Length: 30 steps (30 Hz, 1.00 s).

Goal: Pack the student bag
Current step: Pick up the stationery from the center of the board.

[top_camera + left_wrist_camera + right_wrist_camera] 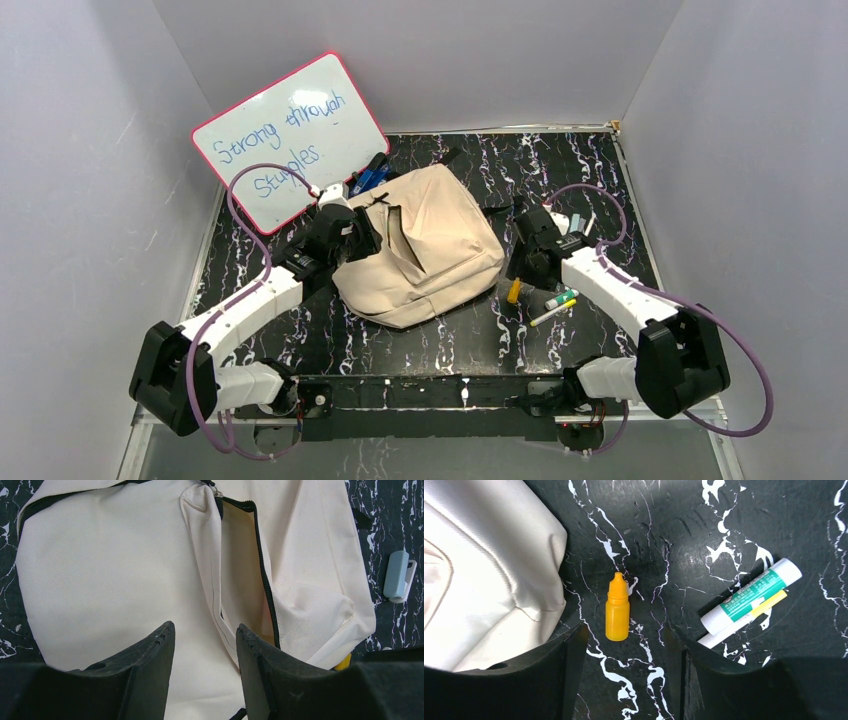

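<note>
So nearest to the arms on the right side, the right tool [626, 630] hangs over the black white-veined marble-look surface [560, 170] with its fingers spread wide and nothing between them. It's lined up on a small orange plastic dropper bottle [617, 612] lying flat just off the bag's right edge, so my guess is that bottle is the next pickup. Just right of it are a white glue stick with a green label [751, 597] and a thin yellow-and-white pen [769, 605], touching each other and probably waiting their turn. The big beige soft fabric student bag [430, 250] lies flat in the middle of the surface, with its dark zipper parted so a slit of the pocket gapes. The left tool [205, 630] sits over the bag's left half, fingers parted about halfway, with the flap fold running through the gap. I can't see it actually clamping any cloth, but it looks placed to hold that opening ready. A small pale blue-grey plastic item [396, 575] lies off the bag's right side. Farther back, some blue markers [368, 178] poke out behind the bag, and a pink-framed whiteboard [290, 140] leans on the far left wall.
</note>
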Each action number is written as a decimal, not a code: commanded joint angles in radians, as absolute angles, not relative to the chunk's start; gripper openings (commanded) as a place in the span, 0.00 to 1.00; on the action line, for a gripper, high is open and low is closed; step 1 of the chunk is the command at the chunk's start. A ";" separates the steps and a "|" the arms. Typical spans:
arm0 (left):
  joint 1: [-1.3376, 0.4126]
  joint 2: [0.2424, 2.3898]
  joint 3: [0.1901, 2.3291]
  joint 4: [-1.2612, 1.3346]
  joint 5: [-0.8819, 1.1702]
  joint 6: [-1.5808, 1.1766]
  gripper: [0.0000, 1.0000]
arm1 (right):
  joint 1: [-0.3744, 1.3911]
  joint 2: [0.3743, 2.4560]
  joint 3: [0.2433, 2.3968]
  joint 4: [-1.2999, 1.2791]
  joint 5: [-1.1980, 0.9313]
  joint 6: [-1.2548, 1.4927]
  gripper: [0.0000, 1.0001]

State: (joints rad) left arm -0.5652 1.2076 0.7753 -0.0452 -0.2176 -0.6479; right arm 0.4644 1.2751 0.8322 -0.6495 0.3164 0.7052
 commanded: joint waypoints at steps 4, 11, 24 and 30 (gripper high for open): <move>-0.569 1.222 0.795 -0.014 -0.221 -0.653 0.46 | 0.431 1.316 0.793 -0.550 0.179 0.674 0.63; -0.569 1.234 0.793 -0.005 -0.209 -0.664 0.46 | 0.430 1.339 0.762 -0.517 0.161 0.663 0.60; -0.569 1.235 0.793 -0.005 -0.204 -0.667 0.46 | 0.431 1.421 0.764 -0.477 0.188 0.634 0.44; -0.569 1.227 0.796 -0.005 -0.207 -0.666 0.46 | 0.430 1.426 0.769 -0.470 0.200 0.634 0.32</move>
State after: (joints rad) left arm -0.5652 1.2404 0.7753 -0.0231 -0.1970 -0.6659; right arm 0.4332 1.4292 0.7570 -0.4950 0.1783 0.6434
